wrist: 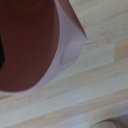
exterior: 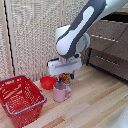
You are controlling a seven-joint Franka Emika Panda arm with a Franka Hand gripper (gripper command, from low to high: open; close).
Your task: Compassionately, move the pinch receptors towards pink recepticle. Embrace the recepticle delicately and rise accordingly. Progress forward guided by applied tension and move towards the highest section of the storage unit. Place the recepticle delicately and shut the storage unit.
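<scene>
I see the storage unit, dark brown wood with wide flat drawer fronts, well behind the pink recepticle toward the exterior view's right; its highest section carries a slim silver bar handle and is partly crossed by the white, smooth-shelled arm, and the frame edge cuts off the unit's far side. A red wire basket of open mesh stands on the pale plank floor to the recepticle's side at the exterior view's left; I can make out nothing inside it. A shallow red bowl sits just behind the recepticle, near the basket. The recepticle is a small matte pink mug, upright on the floor, its loop handle turned toward the exterior view's right. In the wrist view its rounded rim and dark reddish hollow fill the upper left of the picture, blurred and cropped. The pinch receptors hang just above the mug's mouth; they are spread wide apart.
</scene>
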